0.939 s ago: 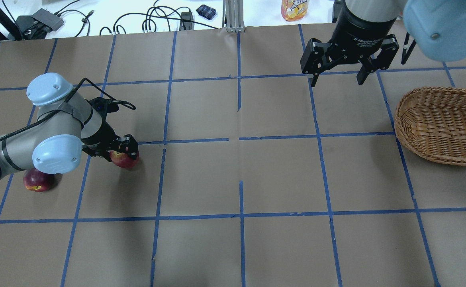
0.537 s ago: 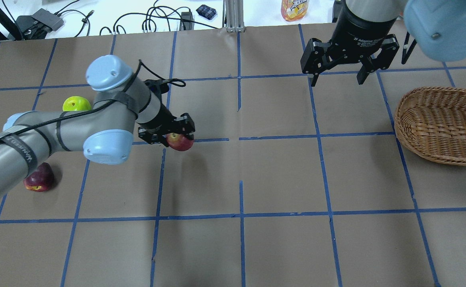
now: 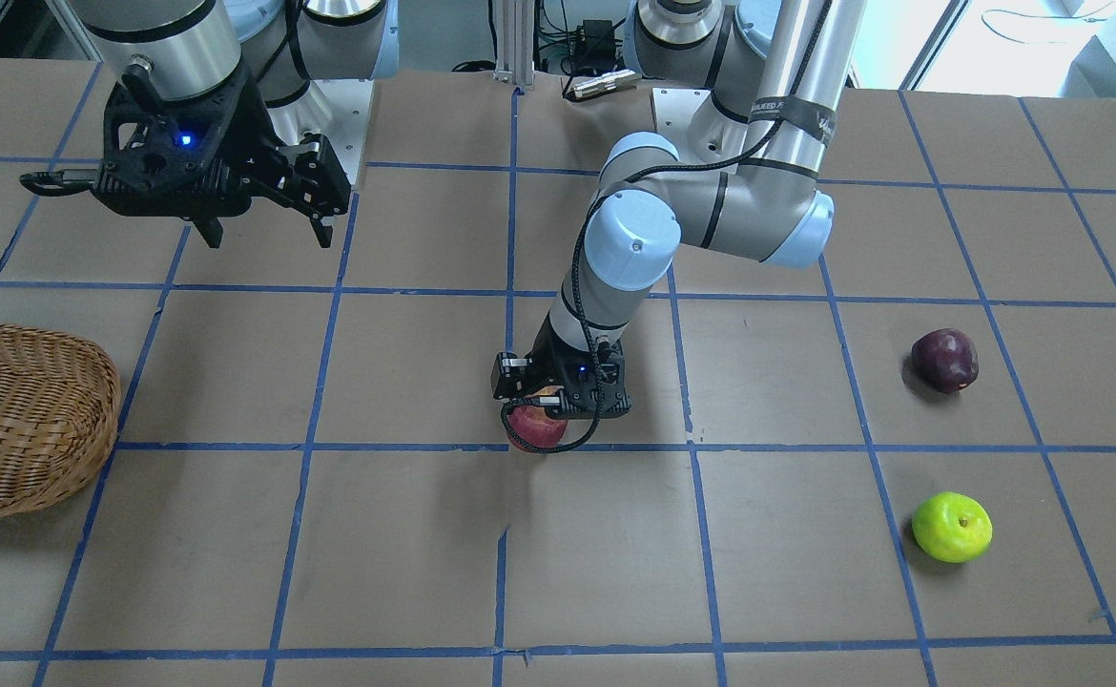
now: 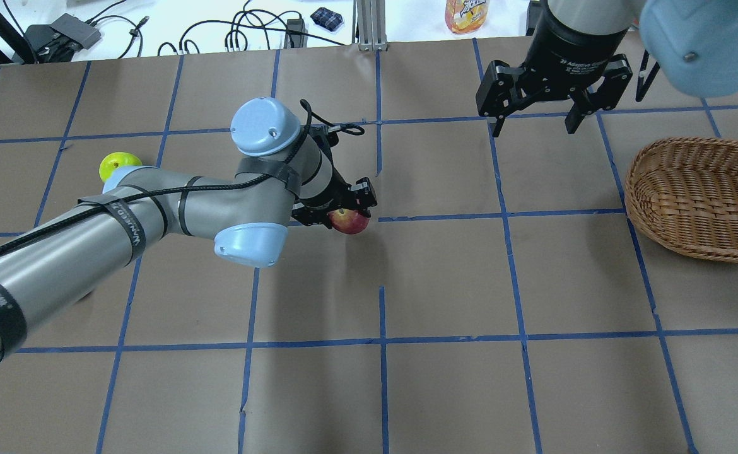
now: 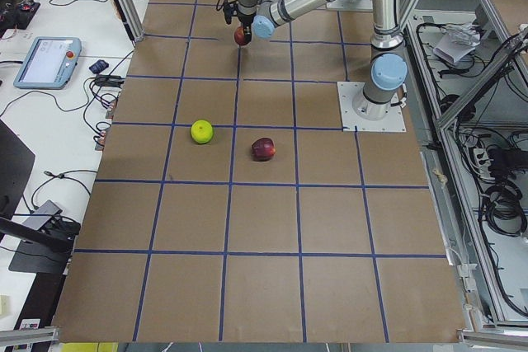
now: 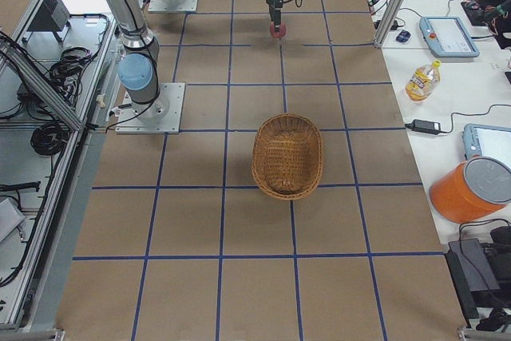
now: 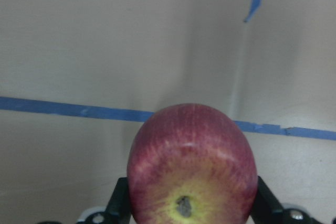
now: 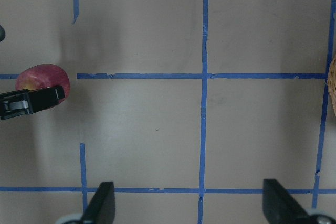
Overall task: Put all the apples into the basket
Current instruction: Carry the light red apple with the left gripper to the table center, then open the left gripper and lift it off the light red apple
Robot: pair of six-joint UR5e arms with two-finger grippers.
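My left gripper (image 4: 345, 212) is shut on the red apple (image 4: 350, 221) and holds it above the table's middle; the apple also shows in the front view (image 3: 536, 426) and fills the left wrist view (image 7: 191, 166). The yellow-green apple (image 3: 951, 526) and the dark maroon apple (image 3: 944, 360) lie on the table on my left side; in the overhead view the green apple (image 4: 111, 166) peeks out behind my left arm and the maroon one is hidden. The wicker basket (image 4: 703, 198) sits at the right edge. My right gripper (image 4: 535, 123) hangs open and empty near the basket.
Brown paper with a blue tape grid covers the table (image 4: 445, 284). A juice bottle (image 4: 467, 14), cables and small devices lie beyond the far edge. The right wrist view shows the held apple (image 8: 41, 78) at its left.
My left arm has lifted the red apple from the table's left side and carried it right, toward the middle. The right arm has not moved.
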